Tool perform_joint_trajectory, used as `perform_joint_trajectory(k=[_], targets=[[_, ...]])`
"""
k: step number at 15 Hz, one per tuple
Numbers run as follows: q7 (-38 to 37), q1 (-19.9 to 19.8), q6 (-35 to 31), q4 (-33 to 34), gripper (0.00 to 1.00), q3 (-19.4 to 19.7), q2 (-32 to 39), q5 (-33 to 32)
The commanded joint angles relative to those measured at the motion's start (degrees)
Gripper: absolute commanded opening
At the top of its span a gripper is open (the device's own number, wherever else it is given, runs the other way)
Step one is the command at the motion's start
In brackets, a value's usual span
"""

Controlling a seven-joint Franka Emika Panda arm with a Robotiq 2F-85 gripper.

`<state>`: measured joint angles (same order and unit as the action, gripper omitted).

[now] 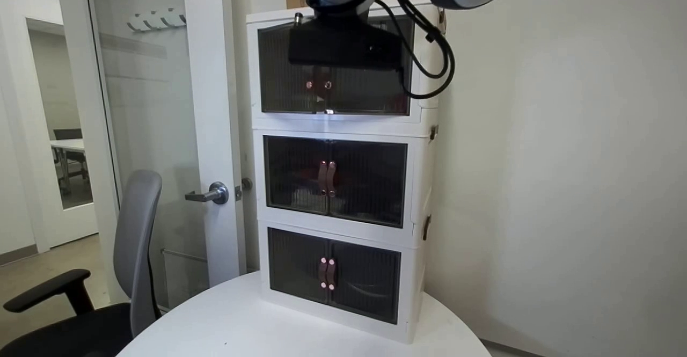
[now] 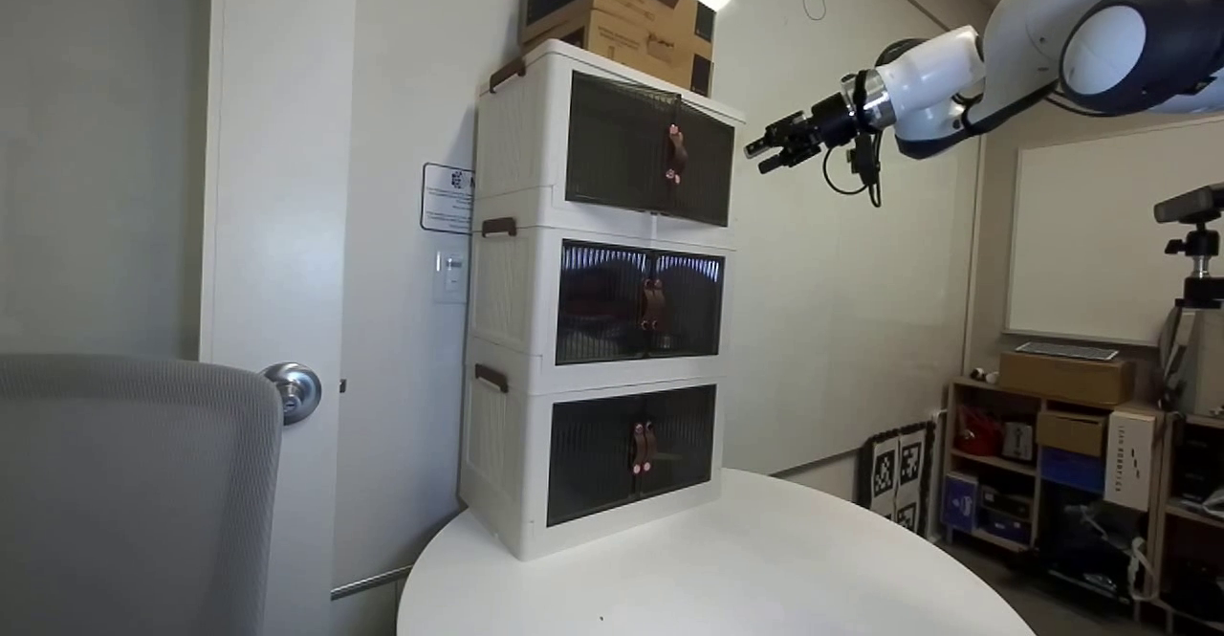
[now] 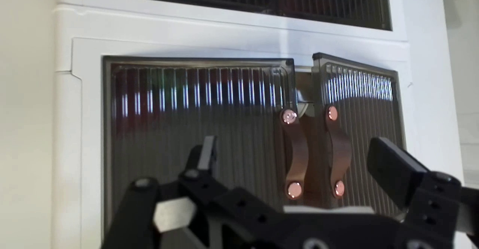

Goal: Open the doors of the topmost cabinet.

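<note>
Doors (image 2: 636,146) of the top cabinet (image 2: 519,129), at twelve o'clock in an exterior view, stand slightly ajar; we judge opening begun, far from finished. The gripper (image 2: 757,159) hangs at their three o'clock, not touching, fingers (image 3: 396,172) wide, empty.

All views facing topmost doors (image 3: 239,125), wrist's nearest

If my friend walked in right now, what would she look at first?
Probably the tall stack of three white cabinets on the round white table. Next, I think, the robot's open black gripper, in front of the topmost cabinet, whose dark doors stand slightly ajar. Then the cardboard boxes piled on top of the stack.
</note>
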<state>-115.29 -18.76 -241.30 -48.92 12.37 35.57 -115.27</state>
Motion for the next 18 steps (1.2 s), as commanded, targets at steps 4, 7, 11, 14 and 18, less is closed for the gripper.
perform_joint_trajectory(k=[4,7,11,14,18], targets=[[-5.55,1.13,3.13,8.97,1.00,-0.16,5.83,3.31],[-2.96,1.04,3.07,5.32,1.00,-0.54,4.27,2.59],[-3.35,1.11,3.14,6.19,1.00,-0.54,4.70,2.63],[-3.41,1.11,3.14,6.23,1.00,-0.54,4.71,2.63],[-3.42,1.11,3.14,6.23,1.00,-0.54,4.73,2.64]])
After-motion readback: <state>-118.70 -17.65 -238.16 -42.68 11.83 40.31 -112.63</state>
